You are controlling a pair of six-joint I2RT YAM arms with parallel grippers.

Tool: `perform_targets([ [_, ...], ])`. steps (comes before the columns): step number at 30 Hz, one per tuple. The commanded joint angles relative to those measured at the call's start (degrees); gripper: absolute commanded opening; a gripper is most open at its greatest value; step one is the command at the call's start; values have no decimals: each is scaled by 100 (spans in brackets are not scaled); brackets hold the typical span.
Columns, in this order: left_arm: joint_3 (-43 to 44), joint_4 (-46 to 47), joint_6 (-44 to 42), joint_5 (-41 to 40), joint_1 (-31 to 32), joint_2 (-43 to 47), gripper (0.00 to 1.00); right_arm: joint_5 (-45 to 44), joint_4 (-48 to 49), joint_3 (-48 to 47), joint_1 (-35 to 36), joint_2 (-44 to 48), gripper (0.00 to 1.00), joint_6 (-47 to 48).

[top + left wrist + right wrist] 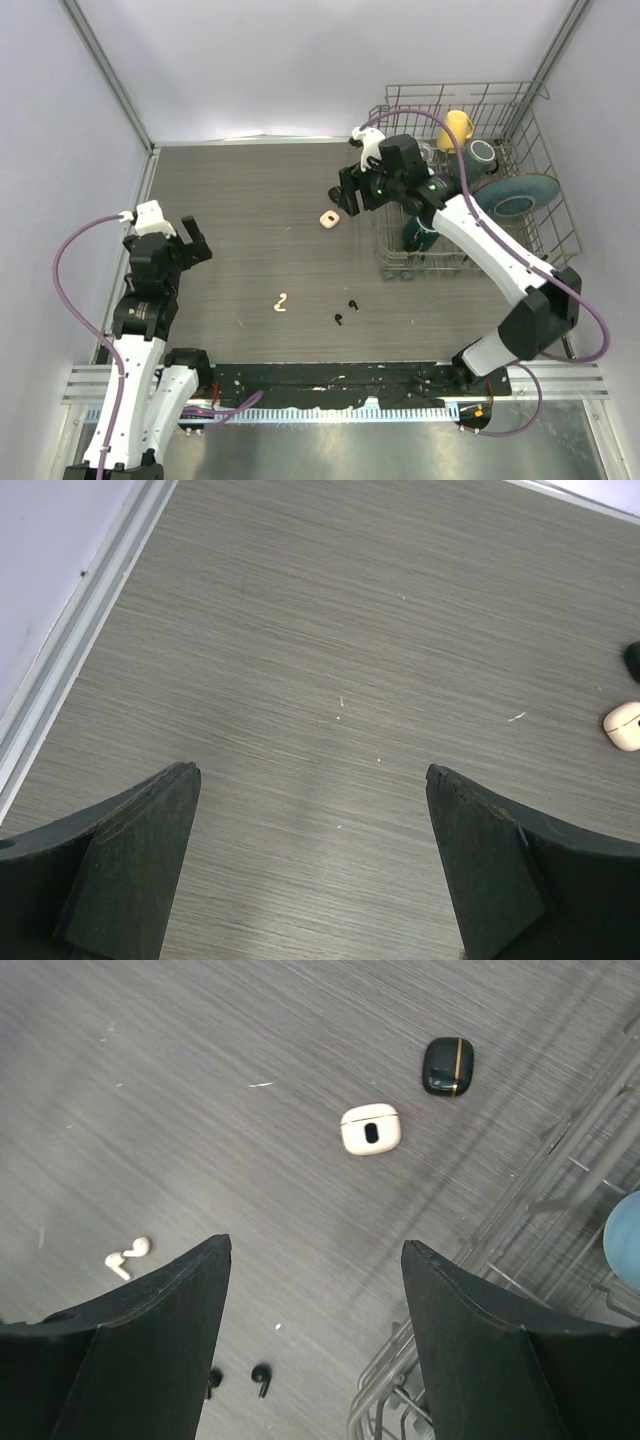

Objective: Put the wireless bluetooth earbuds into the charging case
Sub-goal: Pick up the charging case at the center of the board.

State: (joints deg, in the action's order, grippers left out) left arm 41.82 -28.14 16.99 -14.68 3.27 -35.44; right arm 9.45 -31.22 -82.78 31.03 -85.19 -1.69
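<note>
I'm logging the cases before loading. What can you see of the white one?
The white case is a cream-white block with rounded corners, smooth and glossy like plastic, with a dark oval mark in the middle of its upper face. It lies flat on the grey table, touching nothing else; a black case lies close beside it, apart.

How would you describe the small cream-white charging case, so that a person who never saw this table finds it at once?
Find the wire dish rack at the right of the grey wood-grain table. Just left of it lies the small cream-white rounded charging case. It has a dark oval mark in its middle, while the glossy black case beside it bears a gold stripe.
</note>
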Motion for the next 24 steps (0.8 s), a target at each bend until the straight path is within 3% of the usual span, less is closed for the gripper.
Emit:
perform_targets([
  [1, 10, 54, -135, 149, -10, -68, 100, -672, -67, -640, 44, -777, 73, -208],
  [11, 125, 89, -91, 395, -2, -385, 100, -1709, -375, -2083, 413, -2423, 70, -68],
  [24, 89, 107, -117, 202, -2, -613, 100, -2324, -1149, -3797, 448, -3979, 69, 134],
])
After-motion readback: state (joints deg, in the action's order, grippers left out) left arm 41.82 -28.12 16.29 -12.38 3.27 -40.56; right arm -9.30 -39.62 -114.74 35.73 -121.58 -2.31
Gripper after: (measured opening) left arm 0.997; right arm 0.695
